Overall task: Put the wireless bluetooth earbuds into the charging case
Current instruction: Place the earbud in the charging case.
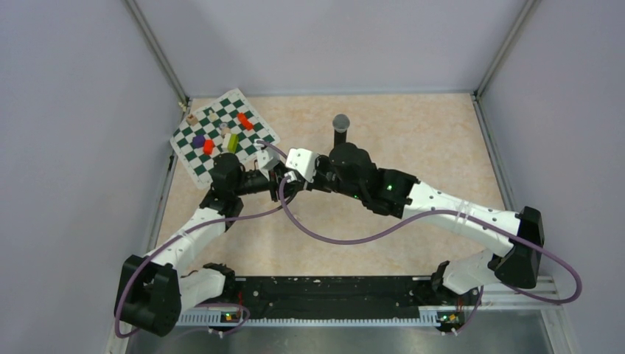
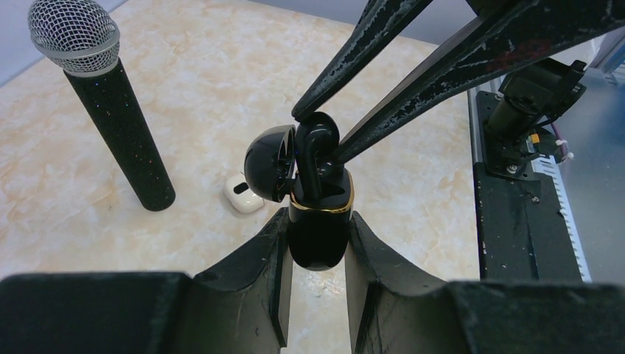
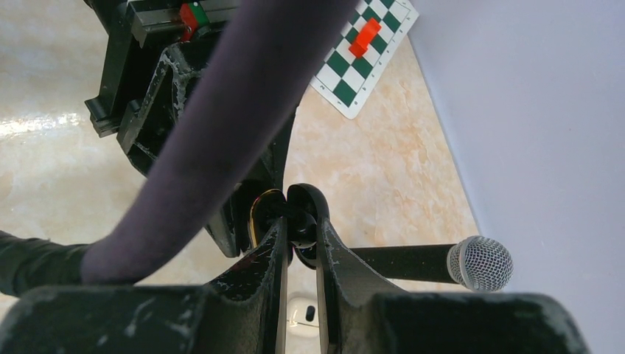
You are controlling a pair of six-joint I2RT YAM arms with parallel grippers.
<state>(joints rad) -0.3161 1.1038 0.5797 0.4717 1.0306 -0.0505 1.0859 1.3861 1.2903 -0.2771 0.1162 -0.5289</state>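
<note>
My left gripper is shut on an upright black charging case with a gold rim, its lid hinged open to the left. My right gripper is shut on a black earbud. In the left wrist view this earbud sits at the case's mouth with its stem reaching down inside, between the right gripper's fingers. The case's gold rim shows in the right wrist view. In the top view both grippers meet above the table's middle. Other earbuds are not visible.
A black microphone with a silver mesh head stands upright just behind the grippers. A small white rounded case lies on the table under them. A green-white chessboard with coloured pieces lies at the back left.
</note>
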